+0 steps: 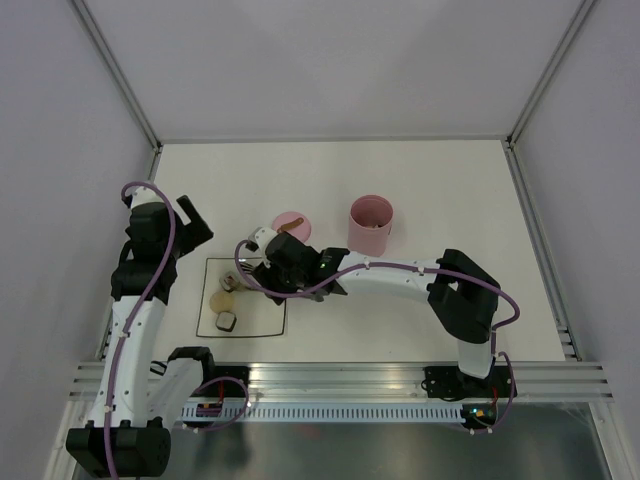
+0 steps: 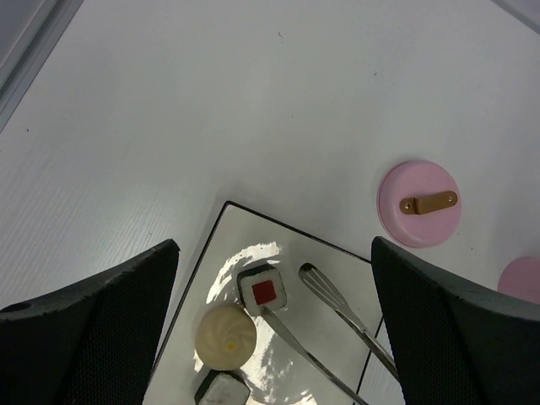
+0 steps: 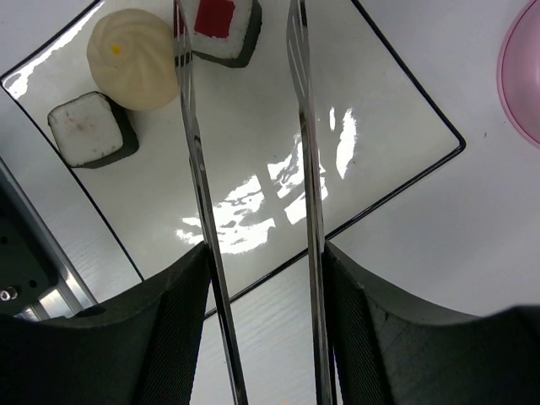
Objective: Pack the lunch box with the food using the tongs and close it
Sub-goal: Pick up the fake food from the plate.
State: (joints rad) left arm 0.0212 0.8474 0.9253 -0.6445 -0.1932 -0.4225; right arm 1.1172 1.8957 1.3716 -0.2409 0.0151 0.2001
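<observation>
Left side: left arm rises along the left edge of the top view, folded at the elbow; left gripper hangs over the table just above the plate's upper-left corner, jaws spread wide, nothing between them
Right side: right arm stretches from its base at lower right across to frame centre; right gripper points toward the plate
Tool state: right gripper clasps the tongs, one slim arm lying against each finger; the two tong arms stand apart, not squeezed together
Food vs tool: red-centred roll sits between the two tips at the top of the right wrist view; the left-hand tong arm there runs along the roll's edge, contact cannot be told; the other arm is clearly apart from it
Other food: beige bun just beside that roll, outside the tongs; black-and-white roll near the bun, toward the frame's left edge
Support: plate, white, square, dark-rimmed; lower left of centre in the top view; carries all three pieces
Container: lunch box upright and uncovered, upper centre-right of the top view, well apart from the plate
Cover: lid flat on the table, brown strip up, between plate and lunch box; just above the right gripper in the top view
Obstruction: right gripper hides the plate's right part from above
</observation>
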